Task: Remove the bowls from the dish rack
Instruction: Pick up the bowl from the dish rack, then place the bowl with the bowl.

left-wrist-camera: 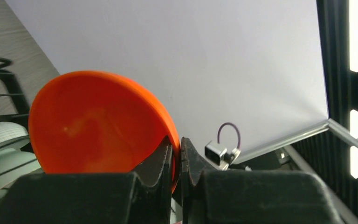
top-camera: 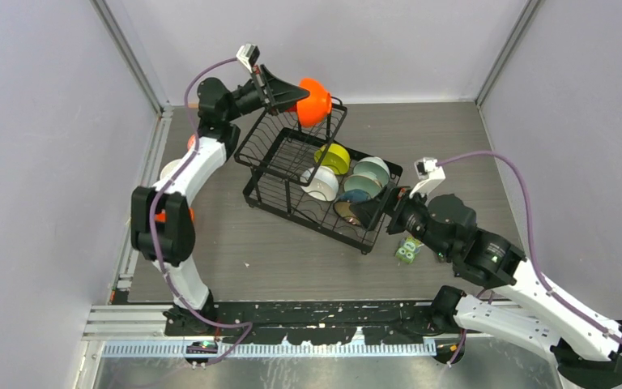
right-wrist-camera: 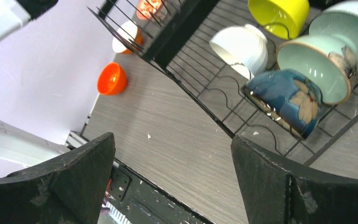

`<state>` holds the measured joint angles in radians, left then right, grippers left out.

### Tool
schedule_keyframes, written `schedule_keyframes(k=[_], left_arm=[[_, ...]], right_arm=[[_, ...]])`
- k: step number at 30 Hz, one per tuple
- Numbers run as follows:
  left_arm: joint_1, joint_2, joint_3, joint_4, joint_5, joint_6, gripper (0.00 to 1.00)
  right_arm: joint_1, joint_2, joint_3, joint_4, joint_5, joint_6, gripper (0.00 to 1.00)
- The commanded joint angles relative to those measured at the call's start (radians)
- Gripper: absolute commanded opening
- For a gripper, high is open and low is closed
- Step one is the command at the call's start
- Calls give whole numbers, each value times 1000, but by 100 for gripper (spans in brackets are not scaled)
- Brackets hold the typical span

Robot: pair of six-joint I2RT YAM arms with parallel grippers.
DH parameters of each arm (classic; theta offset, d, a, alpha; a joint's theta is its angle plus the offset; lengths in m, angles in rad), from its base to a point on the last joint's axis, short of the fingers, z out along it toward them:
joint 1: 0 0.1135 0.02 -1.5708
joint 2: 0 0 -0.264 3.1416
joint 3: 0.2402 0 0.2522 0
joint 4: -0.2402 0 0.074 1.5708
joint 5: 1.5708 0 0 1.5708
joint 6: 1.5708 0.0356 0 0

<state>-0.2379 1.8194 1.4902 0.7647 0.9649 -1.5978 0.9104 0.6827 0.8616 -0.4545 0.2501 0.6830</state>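
Partly hidden, the orange bowl (left-wrist-camera: 93, 126) is clamped in the left end effector (left-wrist-camera: 177, 153); the right end effector (right-wrist-camera: 172, 140) gapes.

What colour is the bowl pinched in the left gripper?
Plain glossy orange. The bowl shows best in the left wrist view.

Left gripper (top-camera: 295, 97) clamps orange bowl (top-camera: 316, 100) above far edge of dish rack (top-camera: 249, 194). Right gripper (top-camera: 369, 212) sits at rack's near-right end, beside mint bowls (top-camera: 370, 172).
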Motion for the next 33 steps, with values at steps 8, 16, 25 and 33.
schedule_keyframes(k=[8,16,25,33], left_arm=[[-180,-467,62,-872,-105,724,0],[-424,-701,36,-1419,-501,1253,0],[-906,-872,-140,-1658,-1090,1499,0],[-1293,-840,-247,-1671,-1397,1593,0]], right_arm=[[0,4,341,-165,24,-140,98],[0,83,615,-338,-61,-164,98],[1,341,843,-608,-236,-179,93],[13,435,800,-621,-281,-108,89]])
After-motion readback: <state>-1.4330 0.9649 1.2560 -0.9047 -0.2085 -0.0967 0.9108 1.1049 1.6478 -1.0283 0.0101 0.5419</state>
